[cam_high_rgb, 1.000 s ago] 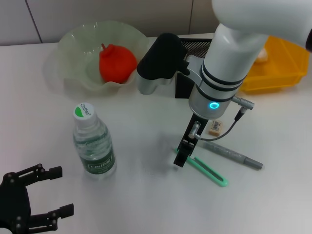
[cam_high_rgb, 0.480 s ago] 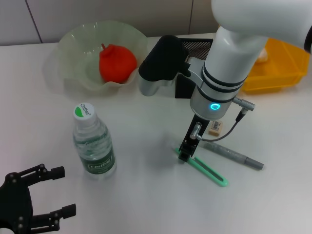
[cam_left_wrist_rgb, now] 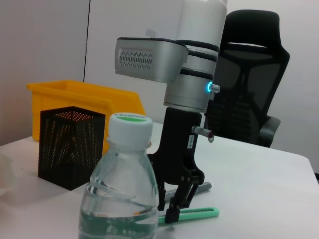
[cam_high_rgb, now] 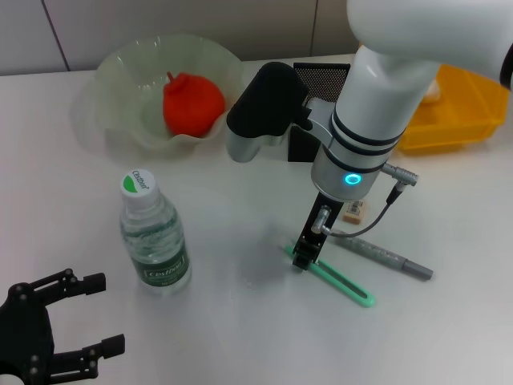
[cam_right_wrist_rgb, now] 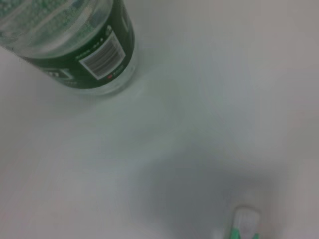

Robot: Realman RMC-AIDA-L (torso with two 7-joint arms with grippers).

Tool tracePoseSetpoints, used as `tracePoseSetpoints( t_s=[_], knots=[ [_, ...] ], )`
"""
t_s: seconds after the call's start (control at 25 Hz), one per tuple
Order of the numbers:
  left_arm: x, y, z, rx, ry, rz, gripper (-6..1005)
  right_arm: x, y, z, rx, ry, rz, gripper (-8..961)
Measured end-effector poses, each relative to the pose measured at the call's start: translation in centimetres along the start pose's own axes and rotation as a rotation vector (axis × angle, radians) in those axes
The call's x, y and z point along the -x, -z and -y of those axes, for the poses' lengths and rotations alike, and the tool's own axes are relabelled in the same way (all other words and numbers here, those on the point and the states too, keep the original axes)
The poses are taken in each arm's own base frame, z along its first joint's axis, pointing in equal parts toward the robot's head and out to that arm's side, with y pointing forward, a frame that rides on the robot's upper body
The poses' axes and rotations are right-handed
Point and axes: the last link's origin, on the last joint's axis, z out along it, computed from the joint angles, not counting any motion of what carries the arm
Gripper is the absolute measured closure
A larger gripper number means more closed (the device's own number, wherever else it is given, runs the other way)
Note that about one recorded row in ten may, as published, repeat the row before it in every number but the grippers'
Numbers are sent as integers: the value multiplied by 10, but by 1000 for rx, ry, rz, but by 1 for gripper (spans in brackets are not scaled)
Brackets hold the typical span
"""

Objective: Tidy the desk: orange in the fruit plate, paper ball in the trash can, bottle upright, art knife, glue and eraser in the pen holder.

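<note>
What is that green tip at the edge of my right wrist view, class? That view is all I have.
Observer: It is the end of the green art knife, which lies flat on the desk. The right gripper is down at that end of it.
Operator: Where would the knife go from there?
Observer: The black mesh pen holder stands behind the right arm, towards the back of the desk.
Operator: And the other arm?
Observer: The left gripper hangs open at the near left, apart from the upright bottle.
</note>
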Motion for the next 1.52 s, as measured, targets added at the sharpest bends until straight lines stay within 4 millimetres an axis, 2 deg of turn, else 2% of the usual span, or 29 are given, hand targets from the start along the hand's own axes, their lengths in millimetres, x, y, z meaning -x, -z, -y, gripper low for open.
tracePoseSetpoints(
  t_s=[0.4,0.6,0.68,0.76,0.8,0.84,0.88,0.92,0.96,1.0,1.04,1.08,1.12,1.16,1.32,1.52],
  knots=[
    [0,0,0,-5,0,-4,156,0,-1,0,-5,12,0,669],
    [0,0,0,-6,0,-5,156,-1,-1,-2,3,18,7,789],
    [0,0,0,-7,-1,-6,157,-1,1,-2,6,21,12,789],
    [-1,1,0,-8,-1,-11,157,1,15,-2,15,21,55,789],
    [-1,1,0,-8,-1,-11,157,1,15,-2,15,21,55,789],
    [-1,1,0,-9,-1,-13,157,1,31,0,28,16,100,789],
    [-1,1,0,-9,-1,-13,157,1,31,0,28,16,100,789],
    [-1,1,0,-9,-1,-13,157,-2,53,8,19,5,158,789],
    [-1,1,0,-10,0,-14,157,-2,53,8,19,5,158,789],
    [-1,1,0,-10,0,-14,157,-5,75,18,-17,-13,224,789],
    [-1,2,0,-10,0,-15,157,-5,75,18,-17,-13,224,789],
    [-1,2,0,-10,0,-16,157,-9,86,24,-41,-24,262,789],
    [-1,1,0,-10,0,-17,157,-15,107,35,-94,-44,341,789],
    [-1,1,0,-10,0,-17,157,-15,107,35,-94,-44,341,789],
    [-1,2,0,-19,2,-24,157,-33,141,56,-219,-54,546,789],
    [-3,1,2,-28,1,-33,157,-46,145,65,-267,-31,719,788]
  ],
)
